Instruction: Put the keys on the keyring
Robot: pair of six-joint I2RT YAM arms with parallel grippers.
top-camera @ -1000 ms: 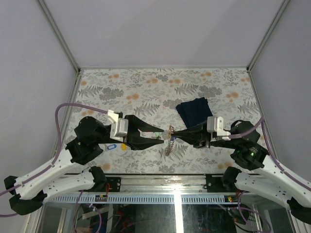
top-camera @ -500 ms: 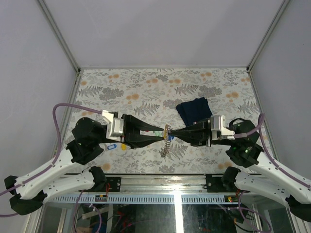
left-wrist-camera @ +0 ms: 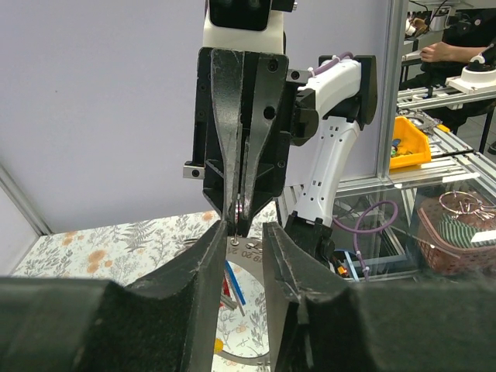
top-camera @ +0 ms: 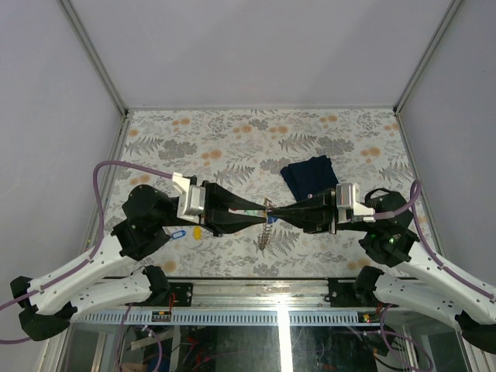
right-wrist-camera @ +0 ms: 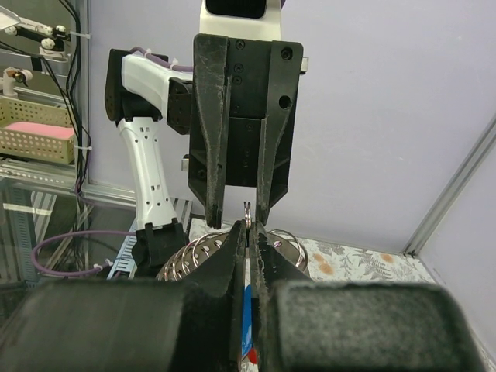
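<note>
Left tool [top-camera: 260, 215] nudged rightward, grip unclear; right tool [top-camera: 275, 215] clamped on toothed, silvery keyring [top-camera: 266, 232], hanging edge-on

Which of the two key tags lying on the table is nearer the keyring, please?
The yellow tag: it lies on the keyring's side of the blue tag, which sits farther left.

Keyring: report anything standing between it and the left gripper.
Nothing visible does. The left gripper and right gripper are tip to tip above the table, the keyring hanging right at that junction. The navy cloth lies farther back, out of the way.
</note>
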